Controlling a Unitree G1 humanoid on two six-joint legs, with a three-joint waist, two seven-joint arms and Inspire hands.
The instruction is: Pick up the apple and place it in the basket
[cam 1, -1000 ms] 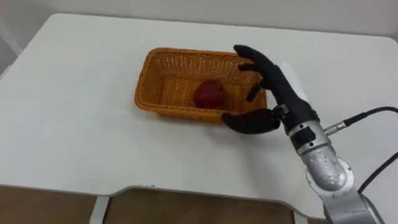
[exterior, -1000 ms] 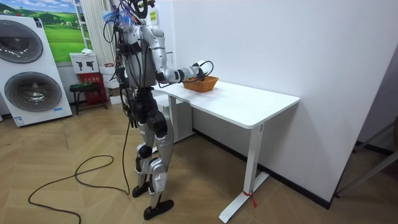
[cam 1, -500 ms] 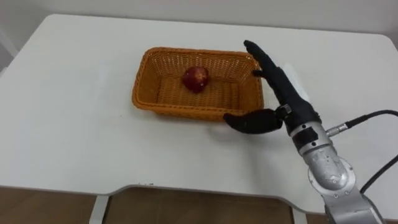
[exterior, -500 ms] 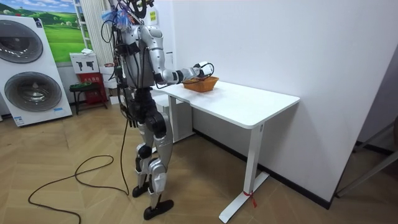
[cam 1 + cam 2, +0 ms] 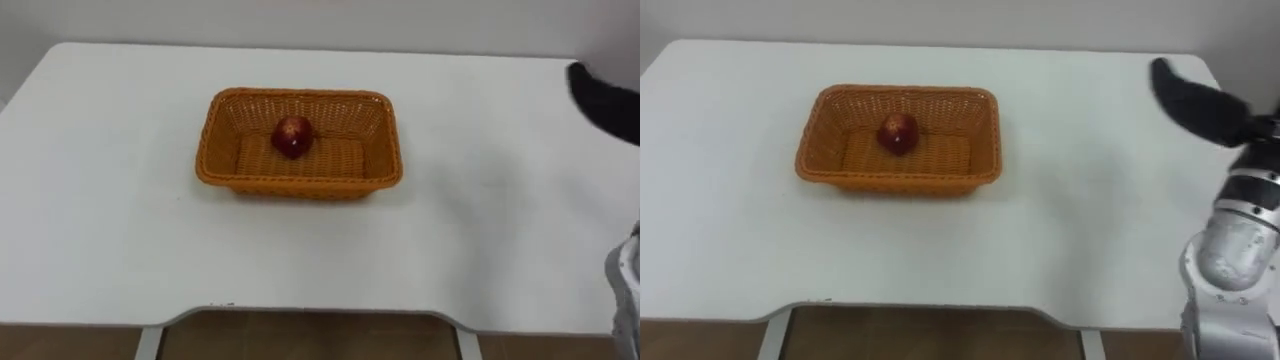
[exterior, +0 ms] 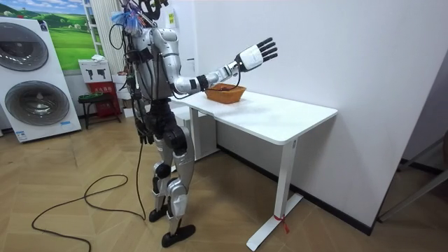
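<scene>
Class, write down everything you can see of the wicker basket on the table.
The basket is a rectangular, orange-brown woven wicker tray with low, outward-sloping walls and an open top. It sits upright on the white table. A red apple lies inside, towards the far wall. Nothing else touches it.

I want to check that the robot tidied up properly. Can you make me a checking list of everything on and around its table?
Surface: white table, with one basket on it.
Job's things: apple lies inside the wicker basket, toward its far side; nothing holds it.
Clutter: nothing seen.
Hands: right hand open, up in the air to the basket's right, touching nothing.
Cables: nothing seen on the table.
Surroundings: white wall behind the table; two washing machines at the room view's left; wooden floor.
</scene>
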